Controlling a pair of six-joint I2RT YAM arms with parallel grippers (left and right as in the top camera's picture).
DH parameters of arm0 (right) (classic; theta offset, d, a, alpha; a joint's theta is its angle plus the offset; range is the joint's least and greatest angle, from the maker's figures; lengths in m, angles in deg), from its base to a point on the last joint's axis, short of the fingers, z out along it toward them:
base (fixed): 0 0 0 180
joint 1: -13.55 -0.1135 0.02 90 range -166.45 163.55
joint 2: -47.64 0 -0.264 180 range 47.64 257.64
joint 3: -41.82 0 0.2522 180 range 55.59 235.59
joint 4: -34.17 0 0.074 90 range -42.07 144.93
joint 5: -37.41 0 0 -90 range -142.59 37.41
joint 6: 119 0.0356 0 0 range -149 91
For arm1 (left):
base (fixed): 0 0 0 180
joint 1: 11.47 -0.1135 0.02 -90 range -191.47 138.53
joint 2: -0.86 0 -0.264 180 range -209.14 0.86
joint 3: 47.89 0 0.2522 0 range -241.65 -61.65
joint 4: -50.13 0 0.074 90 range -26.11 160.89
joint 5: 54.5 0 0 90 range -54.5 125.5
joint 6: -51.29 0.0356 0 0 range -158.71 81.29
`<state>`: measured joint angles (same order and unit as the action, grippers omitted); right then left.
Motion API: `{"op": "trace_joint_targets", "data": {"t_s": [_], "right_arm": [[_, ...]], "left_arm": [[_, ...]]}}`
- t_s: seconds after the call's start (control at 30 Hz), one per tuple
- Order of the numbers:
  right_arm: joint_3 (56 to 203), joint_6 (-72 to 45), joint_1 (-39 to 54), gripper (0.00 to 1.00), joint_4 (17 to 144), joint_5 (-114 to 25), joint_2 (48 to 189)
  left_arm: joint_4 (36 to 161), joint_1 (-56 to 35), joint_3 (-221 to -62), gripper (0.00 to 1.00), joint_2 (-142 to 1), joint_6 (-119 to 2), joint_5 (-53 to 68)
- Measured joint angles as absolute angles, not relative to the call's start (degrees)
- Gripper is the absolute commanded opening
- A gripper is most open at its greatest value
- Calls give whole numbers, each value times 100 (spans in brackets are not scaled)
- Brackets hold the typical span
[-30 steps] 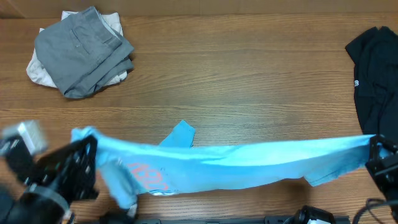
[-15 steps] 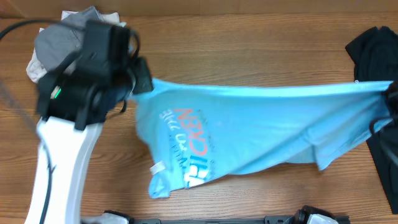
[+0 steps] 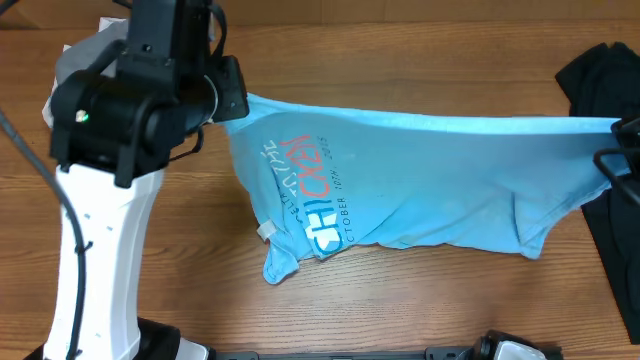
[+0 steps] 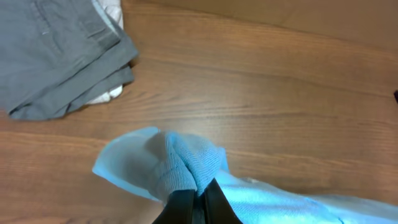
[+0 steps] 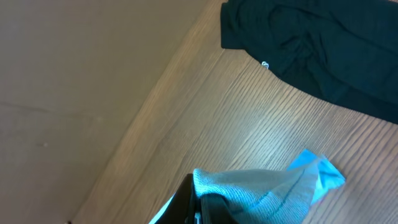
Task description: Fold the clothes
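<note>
The light blue T-shirt [image 3: 430, 180] hangs stretched across the middle of the table, its upper edge pulled taut between my two grippers and its white and red print [image 3: 312, 200] facing up. My left gripper [image 3: 236, 100] is shut on the shirt's left corner. In the left wrist view a bunch of blue fabric [image 4: 180, 162] is pinched in the left gripper [image 4: 198, 191]. My right gripper [image 3: 621, 128] is shut on the right corner at the table's right side. The right wrist view shows the cloth [image 5: 267, 186] clamped in that gripper [image 5: 198, 202].
A grey garment [image 4: 56, 56] lies folded on an off-white one [image 4: 111, 93] at the far left, partly hidden overhead by my left arm [image 3: 110, 200]. A black garment [image 3: 600, 80] lies at the far right, also in the right wrist view [image 5: 323, 50]. Bare wood surrounds the shirt.
Both grippers have carried the shirt from the near edge towards the far side. The shirt went from a narrow strip to a spread sheet with its print showing.
</note>
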<state>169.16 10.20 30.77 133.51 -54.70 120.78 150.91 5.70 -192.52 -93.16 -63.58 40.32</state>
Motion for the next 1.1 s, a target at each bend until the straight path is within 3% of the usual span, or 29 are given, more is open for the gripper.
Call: {"op": "trace_joint_targets", "data": {"t_s": [0.2,0.37,0.87,1.1], "right_arm": [[16916,1016,3077,4,13495,-5182,11405],[16954,1020,3077,4,13771,-4887,10845],[16991,926,3077,4,13937,-4519,11116],[17021,893,3077,4,12610,-3857,12277]], "left_arm": [[16003,570,-19991,4,-9165,-6377,4023],[16066,570,-20094,4,-8686,-6425,3529],[16071,570,-19941,4,-8231,-6828,3147],[14528,459,-19858,4,-9423,-6841,3496]]}}
